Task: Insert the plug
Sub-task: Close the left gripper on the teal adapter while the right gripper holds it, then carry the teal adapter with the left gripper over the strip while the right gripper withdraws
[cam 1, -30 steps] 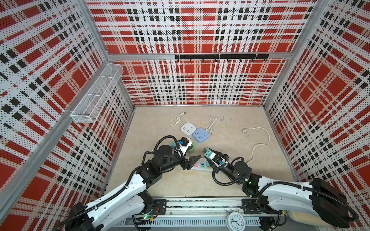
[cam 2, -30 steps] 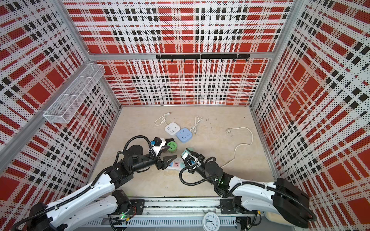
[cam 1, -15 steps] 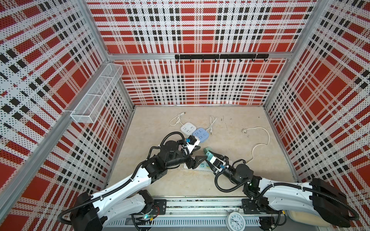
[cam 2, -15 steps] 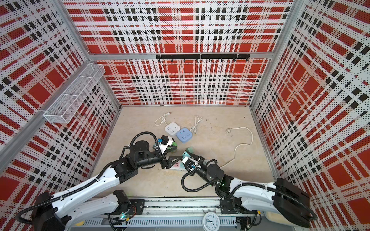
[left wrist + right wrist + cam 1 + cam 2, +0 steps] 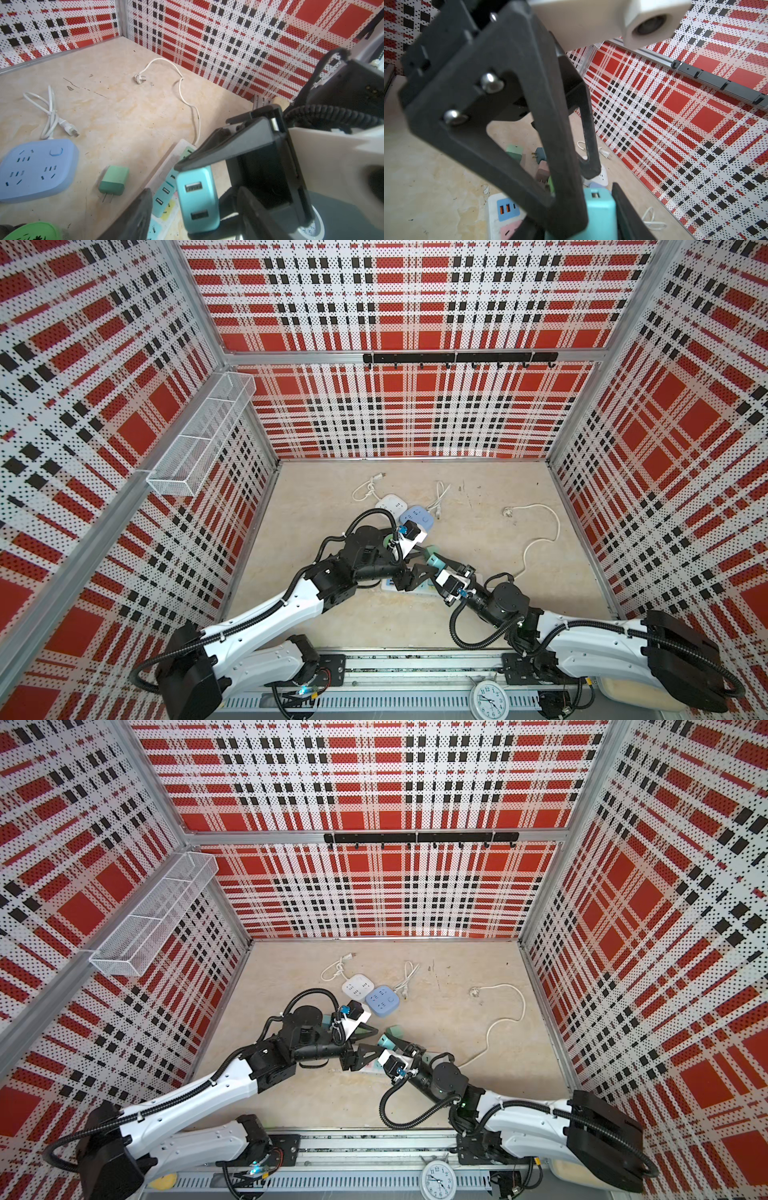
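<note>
Fingers of the right gripper [image 5: 388,1048] are pinched tight on the teal charger [image 5: 197,199], a two-port USB plug block. It hangs tilted directly over the power strip [image 5: 166,170]. Its prongs are hidden, so whether they touch a socket cannot be told. The strip, white with pastel socket panels, lies flat near the middle of the front edge of the worktop [image 5: 374,622]. Its white cord [image 5: 180,88] loops away toward the right edge and ends in a loose plug [image 5: 138,78]. The left gripper [image 5: 368,1052] reaches in from the left side and meets the right one over the strip, its jaws partly apart and straddling the teal charger. In the left wrist view one finger [image 5: 137,214] stands clear of the charger, with the strip showing in the gap. Contact on the other side is not clear, and this gripper has hold of nothing. Just beyond the strip a green charger [image 5: 113,179] lies on its side, prongs out, apart from everything. Further toward the middle of the worktop a blue socket block [image 5: 417,519] and a white socket block [image 5: 390,502] sit side by side, touching or nearly so. A bundled white lead [image 5: 48,112] lies beside the blue one. The right wrist view shows a dark teal charger [image 5: 540,154] and a mauve charger [image 5: 543,172] lying close together behind the left gripper's fingers.
</note>
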Robot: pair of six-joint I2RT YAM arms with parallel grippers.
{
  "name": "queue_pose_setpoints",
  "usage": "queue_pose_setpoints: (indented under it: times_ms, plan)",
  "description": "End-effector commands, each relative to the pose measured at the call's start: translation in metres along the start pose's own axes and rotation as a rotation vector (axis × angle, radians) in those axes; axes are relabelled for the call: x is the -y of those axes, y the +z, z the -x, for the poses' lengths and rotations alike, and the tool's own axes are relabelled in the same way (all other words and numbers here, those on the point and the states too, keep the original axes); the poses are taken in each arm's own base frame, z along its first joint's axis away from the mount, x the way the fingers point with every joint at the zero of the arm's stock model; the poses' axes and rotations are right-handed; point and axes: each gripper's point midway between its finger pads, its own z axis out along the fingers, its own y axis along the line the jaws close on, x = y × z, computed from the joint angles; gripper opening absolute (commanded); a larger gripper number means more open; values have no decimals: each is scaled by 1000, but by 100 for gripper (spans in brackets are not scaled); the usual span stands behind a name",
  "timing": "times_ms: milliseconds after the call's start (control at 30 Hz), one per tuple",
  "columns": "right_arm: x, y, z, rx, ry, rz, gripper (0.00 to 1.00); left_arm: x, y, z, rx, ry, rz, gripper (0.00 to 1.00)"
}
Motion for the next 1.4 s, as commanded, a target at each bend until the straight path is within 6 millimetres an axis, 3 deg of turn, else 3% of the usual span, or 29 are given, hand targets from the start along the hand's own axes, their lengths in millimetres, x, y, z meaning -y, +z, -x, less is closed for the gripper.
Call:
queue_pose_setpoints:
  times_ms: [0,200,467,533,633,733,800,933,1067,1100,1167,1233,1367]
  plan:
    - [4,-3,20,86,-12,-12,7,6,5,4,-21,17,-30,63]
    - [5,-3,20,90,-22,-19,6,7,14,4,-46,16,-46,48]
    - [8,-5,26,116,-5,-30,10,7,19,-1,-70,28,-62,16]
    - [10,-7,28,126,21,-32,25,3,19,0,-69,35,-50,7]
    - [13,-11,32,138,69,-36,56,-10,16,1,-62,22,-25,1]
    - [16,-14,35,136,132,-34,83,-31,8,9,-36,-4,12,0]
    - [29,-19,40,143,241,-80,99,-50,0,15,-15,-17,71,0]
    - [57,-31,50,135,491,-161,100,-80,-18,18,12,57,210,0]
    - [84,-45,68,101,777,-202,100,-103,-27,2,-33,247,379,0]
    - [88,-47,77,116,824,-196,100,-102,-27,-2,-49,294,384,0]
    - [95,-51,91,133,889,-184,100,-78,-15,-22,-115,483,244,0]
    - [103,-53,98,122,930,-198,100,-68,-6,-36,-152,610,247,0]
    - [109,-54,113,130,988,-176,100,-57,7,-47,-160,676,188,0]
